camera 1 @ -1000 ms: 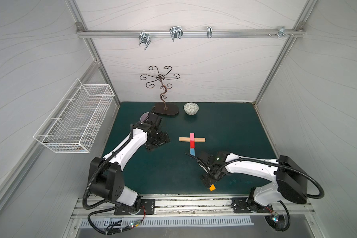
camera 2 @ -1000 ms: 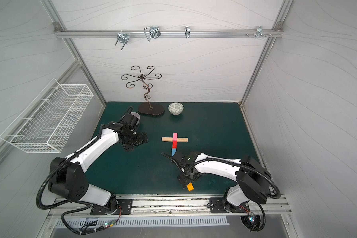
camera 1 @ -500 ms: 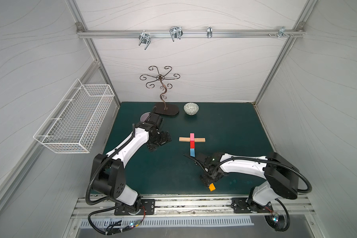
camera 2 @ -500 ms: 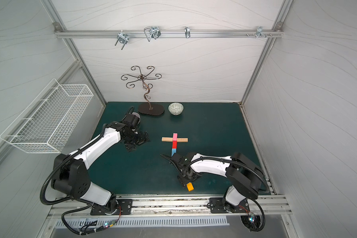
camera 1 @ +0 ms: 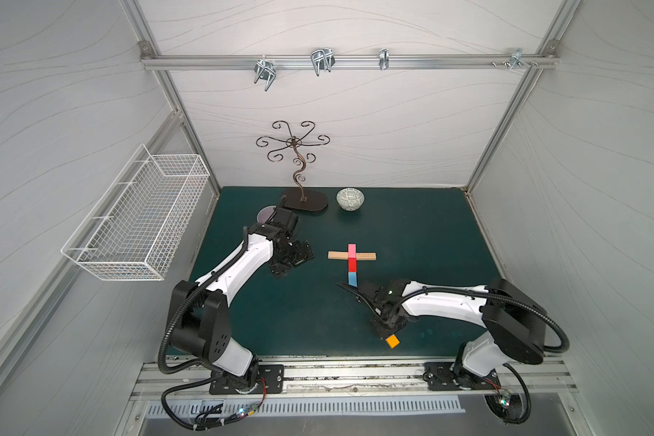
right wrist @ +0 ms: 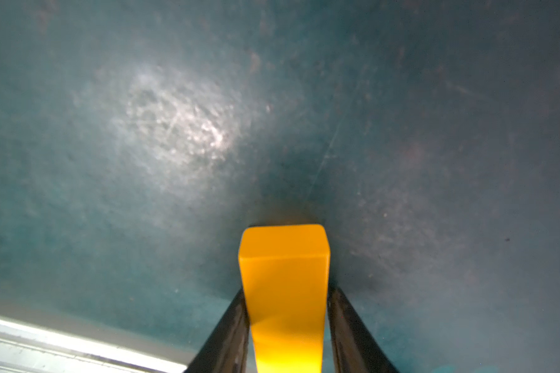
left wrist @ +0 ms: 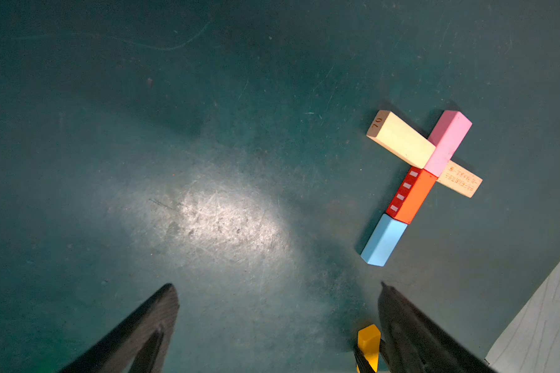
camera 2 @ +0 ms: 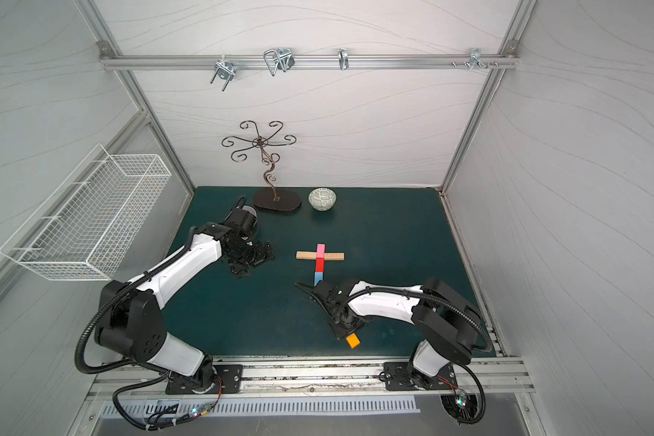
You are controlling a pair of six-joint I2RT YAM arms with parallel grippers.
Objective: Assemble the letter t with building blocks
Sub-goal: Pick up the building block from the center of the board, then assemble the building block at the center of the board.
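Orange bar [right wrist: 284, 290] clamped, right wrist view.

letter t [camera 2: 320, 260]: mid-frame | stem: pink bar [camera 1: 352, 249], red bar [camera 1: 352, 263], light blue bar [camera 1: 352, 279], touching | crossbar [camera 1: 338, 255]: tan wood | orange bar [camera 1: 392, 341]: lower right, apart, between fingers [right wrist: 230, 329]

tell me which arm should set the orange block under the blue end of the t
Right. The right gripper is closed on the orange block, near the front edge of the table. The left gripper is open and empty, off to the side of the letter t.
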